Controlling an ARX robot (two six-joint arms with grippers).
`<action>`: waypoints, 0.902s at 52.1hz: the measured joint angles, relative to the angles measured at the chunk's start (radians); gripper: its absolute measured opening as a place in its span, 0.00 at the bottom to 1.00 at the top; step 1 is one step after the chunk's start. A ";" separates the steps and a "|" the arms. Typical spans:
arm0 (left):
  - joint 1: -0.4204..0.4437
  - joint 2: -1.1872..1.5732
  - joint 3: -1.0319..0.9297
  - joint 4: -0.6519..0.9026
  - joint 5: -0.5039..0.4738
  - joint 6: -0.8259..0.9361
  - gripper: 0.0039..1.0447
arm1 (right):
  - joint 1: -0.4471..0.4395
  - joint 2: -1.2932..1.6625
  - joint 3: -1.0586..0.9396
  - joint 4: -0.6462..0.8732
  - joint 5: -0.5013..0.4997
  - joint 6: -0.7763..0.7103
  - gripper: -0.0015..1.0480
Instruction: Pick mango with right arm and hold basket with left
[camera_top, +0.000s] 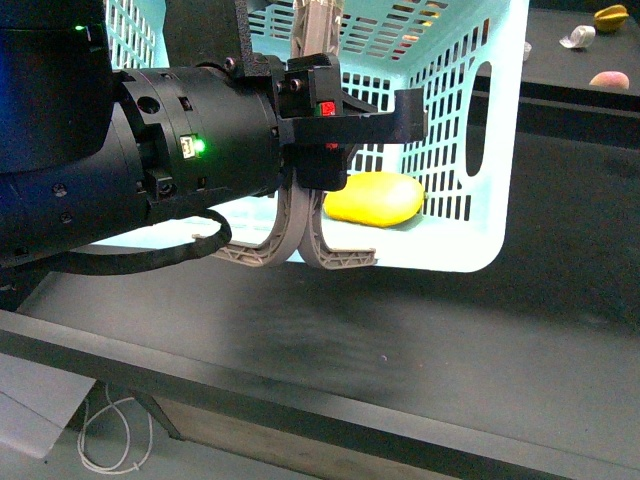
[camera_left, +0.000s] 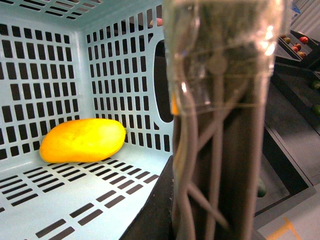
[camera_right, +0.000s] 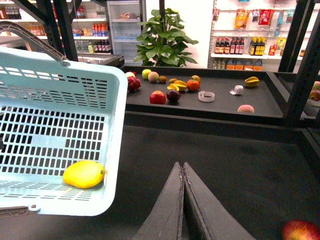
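Left tool (camera_top: 332, 125), black with a red mark, clamped on the two grey-brown handles (camera_top: 300, 235), both arches pinched together at mid-span and looming blurred and close in the left wrist view. Just behind it, a bulky black left arm (camera_top: 120, 170) with a small green light (camera_top: 197, 147). Right tool (camera_right: 181, 170) well apart from all that, out over bare dark tabletop (camera_right: 240, 160), fingers pressed flat against each other with nothing between them. Mango (camera_right: 84, 173) inside the basket (camera_right: 112, 125): plain yellow, smooth, lying lengthwise on whichever slotted wall now sits lowest, near the side wall with the oval hand-hole (camera_top: 478, 120), touching only turquoise plastic. Basket tipped with its open mouth toward the robot, lower rim down at the tabletop; no telling from these views whether resting there or held just clear. Nothing else inside. On the tabletop near the right tool, a red-yellow apple (camera_right: 301, 231), only partly in view. Farther back, on a raised dark counter (camera_right: 220, 111) behind a black rail, a loose scatter of fruit: a red apple (camera_right: 157, 97), a dark plum (camera_right: 173, 95), a ridged yellow starfruit (camera_right: 252, 81), a pale peach (camera_right: 245, 108), plus a white roll of tape (camera_right: 206, 96) and a crumpled white scrap (camera_right: 236, 89). Behind the counter, a leafy potted plant (camera_right: 162, 40) and shop shelves (camera_right: 240, 47) lined with bottles, too small to read.
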 joint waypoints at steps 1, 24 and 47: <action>0.000 0.000 0.000 0.000 0.000 0.000 0.05 | 0.000 0.000 0.000 0.000 0.000 0.000 0.02; 0.000 0.000 0.000 0.000 0.000 0.000 0.05 | 0.000 0.000 0.000 0.000 0.000 -0.001 0.63; 0.000 0.000 0.000 0.000 0.000 0.000 0.05 | 0.000 0.000 0.000 0.000 0.000 -0.001 0.92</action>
